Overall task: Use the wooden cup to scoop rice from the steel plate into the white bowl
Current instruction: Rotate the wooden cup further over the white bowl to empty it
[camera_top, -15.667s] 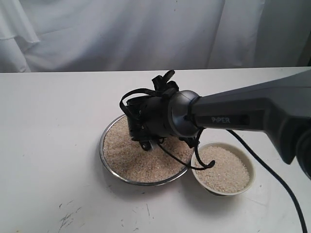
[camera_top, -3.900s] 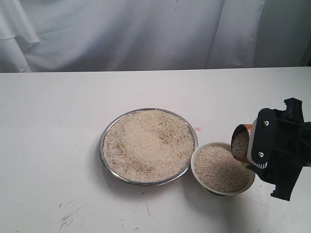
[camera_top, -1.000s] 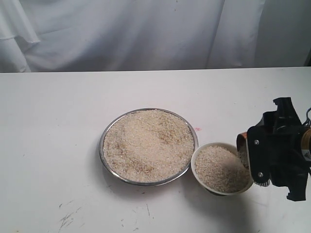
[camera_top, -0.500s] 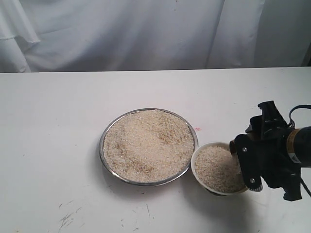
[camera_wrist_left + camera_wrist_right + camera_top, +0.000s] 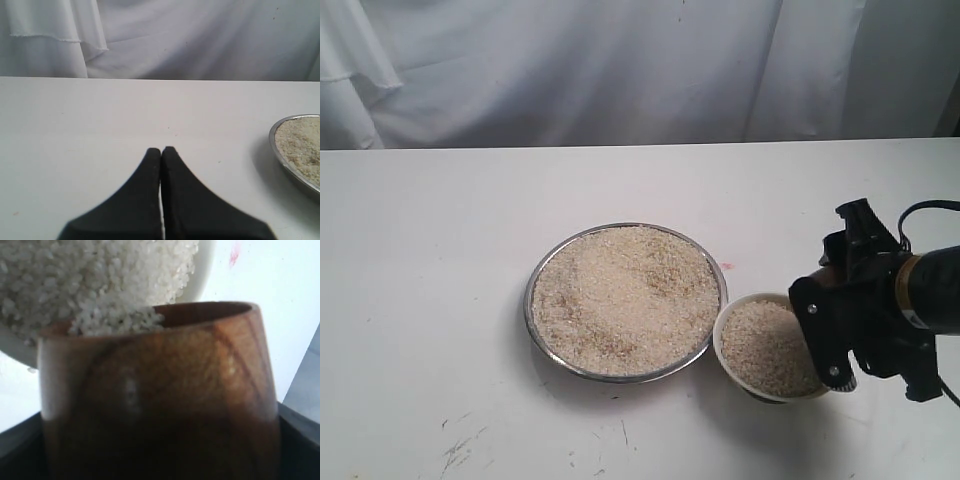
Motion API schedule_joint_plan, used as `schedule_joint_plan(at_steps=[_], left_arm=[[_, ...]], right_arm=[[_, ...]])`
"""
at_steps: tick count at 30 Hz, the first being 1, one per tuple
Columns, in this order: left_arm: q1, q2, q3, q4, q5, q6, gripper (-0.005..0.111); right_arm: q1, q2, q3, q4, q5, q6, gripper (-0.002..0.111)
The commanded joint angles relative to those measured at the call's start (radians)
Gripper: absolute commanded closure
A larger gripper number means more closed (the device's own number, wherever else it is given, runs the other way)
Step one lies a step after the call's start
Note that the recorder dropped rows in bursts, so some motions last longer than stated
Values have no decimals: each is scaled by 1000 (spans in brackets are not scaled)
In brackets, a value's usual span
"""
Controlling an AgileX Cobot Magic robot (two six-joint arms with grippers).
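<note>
Glossy wooden cup (image 5: 150,390) — shiny steel plate (image 5: 528,303).

You count one steel plate (image 5: 527,300), one white bowl (image 5: 718,345), one wooden cup (image 5: 160,390). Three lots of rice (image 5: 625,295): one heap in the plate, one in the bowl, some at the cup's mouth. Two grippers: left gripper (image 5: 161,150), right gripper (image 5: 845,300). One table (image 5: 420,300), one small red mark (image 5: 726,266) on it.

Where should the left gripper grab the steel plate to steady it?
Likely the thin raised rim of the steel plate at its left edge, approached from the left of the exterior view. It is shallow and full of rice, so only the rim gives purchase; the white bowl crowds its right side. The left gripper is shut: open first.
</note>
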Motion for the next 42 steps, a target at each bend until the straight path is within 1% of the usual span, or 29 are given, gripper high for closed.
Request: schedule_joint_plan(at_steps=[1, 6, 15, 24, 30, 35, 42], left_arm=[[-2, -5, 5, -1, -6, -3, 107], [-2, -5, 5, -1, -6, -3, 107], [-2, -5, 5, -1, -6, -3, 107], [-2, -5, 5, -1, -6, -3, 107], [-2, -5, 5, -1, -6, -3, 107], [-2, -5, 5, -1, -6, -3, 107], [-2, -5, 5, -1, -6, -3, 107]], right_arm=[[17, -3, -26, -38, 15, 18, 108], [26, -3, -46, -58, 43, 32, 108], [74, 2, -49, -114, 78, 32, 108], [114, 2, -61, -187, 187, 43, 108], [150, 2, -61, -193, 187, 50, 108], [162, 2, -61, -195, 189, 51, 108], [178, 2, -61, -265, 213, 53, 108]])
